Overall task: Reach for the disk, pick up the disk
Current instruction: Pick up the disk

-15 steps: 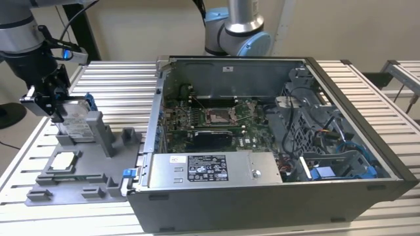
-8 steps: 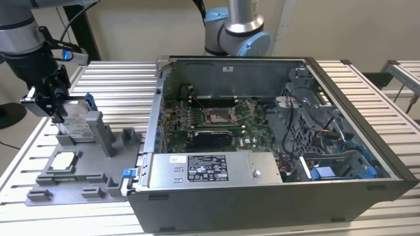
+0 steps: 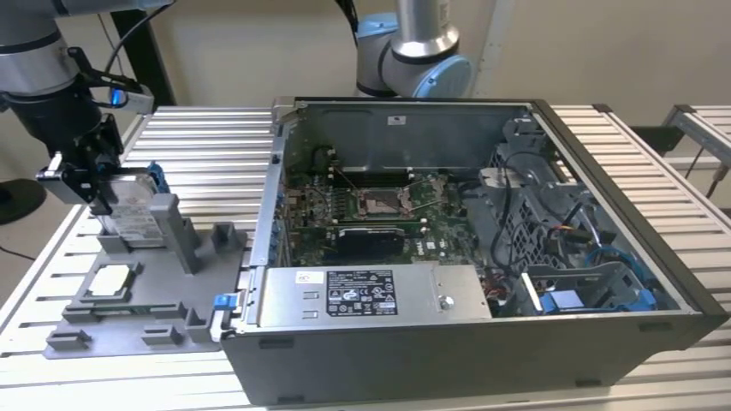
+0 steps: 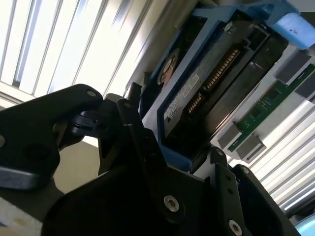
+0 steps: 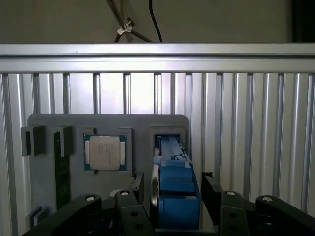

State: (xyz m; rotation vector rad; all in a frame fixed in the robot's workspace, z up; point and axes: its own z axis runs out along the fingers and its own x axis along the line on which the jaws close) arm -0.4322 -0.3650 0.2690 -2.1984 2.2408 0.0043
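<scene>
Hand (image 5: 173,183) is parked right over the disk (image 3: 135,207), at the exterior view's left end of the slatted aluminium worktop (image 3: 205,137). In the first wrist view the two black fingers (image 5: 210,189) sit one on each side of the drive with a thin sliver of gap on both sides, so it looks released to me, straddling it and not squeezing.

The disk itself stands on edge in a slot of the grey fixture tray (image 3: 160,301), not lifted out. You can see its blue plastic rail running along the edge nearest the wrist cameras. The second wrist view shows the drive's underside and its connector pins, framed by that blue rail.

Other bits on the same tray: a square silver processor chip (image 5: 104,152) seated in its own pocket just beside the drive slot, and a green memory stick (image 5: 62,167) further along.

Over on the exterior view's right is the opened-up computer case (image 3: 480,360), motherboard exposed, well apart from the hand. A second robot arm (image 3: 413,51) stands behind it.
</scene>
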